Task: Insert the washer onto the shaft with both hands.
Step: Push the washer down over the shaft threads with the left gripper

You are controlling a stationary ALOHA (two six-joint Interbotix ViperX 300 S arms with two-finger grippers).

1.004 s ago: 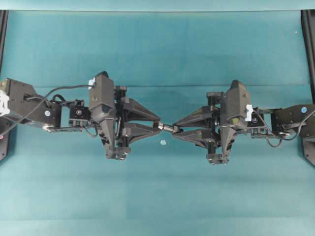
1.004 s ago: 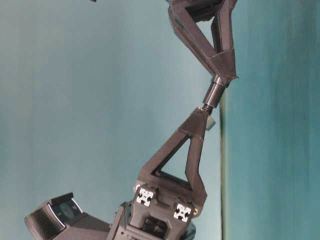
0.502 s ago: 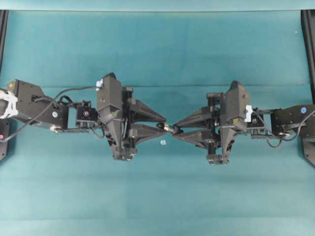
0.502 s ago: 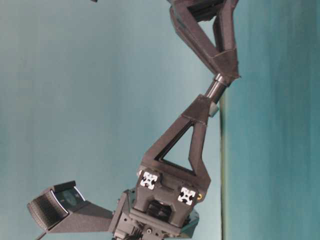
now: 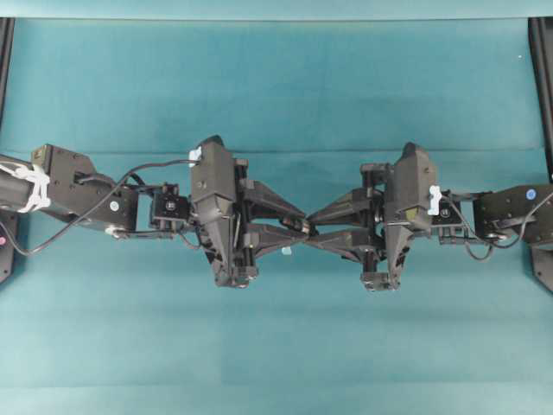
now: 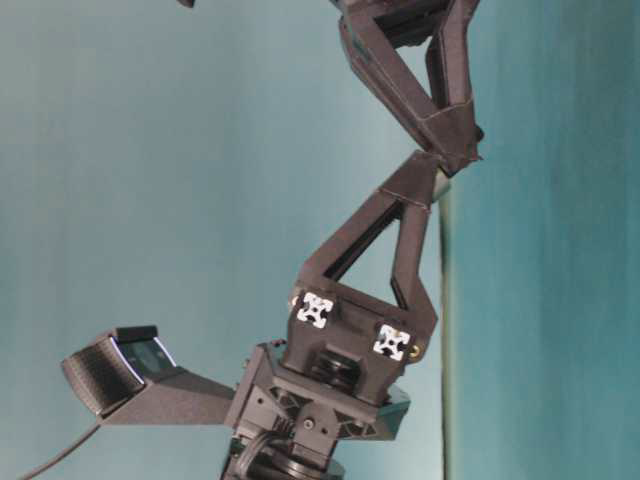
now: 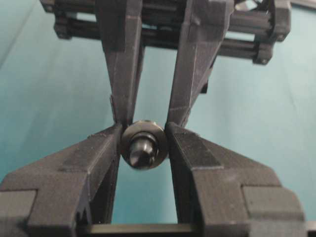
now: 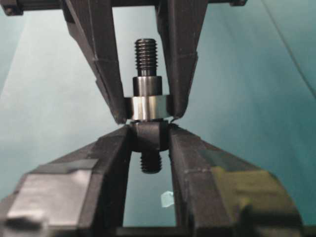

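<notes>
**Washer on the shaft, gripper tips meeting**

The short dark-grey stepped metal shaft (image 8: 147, 106) is pinched at its thick middle by the narrowly closed black right gripper (image 8: 148, 136). The small silvery metal washer (image 8: 147, 108) sits around the shaft just beyond that grip, clamped at its rim by the black left gripper (image 7: 143, 143). Below the shaft, a pale speck (image 5: 285, 251) lies on the teal table (image 5: 276, 346).

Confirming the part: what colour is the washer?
Silvery with a brassy tint, clearest in the left wrist view.
</notes>
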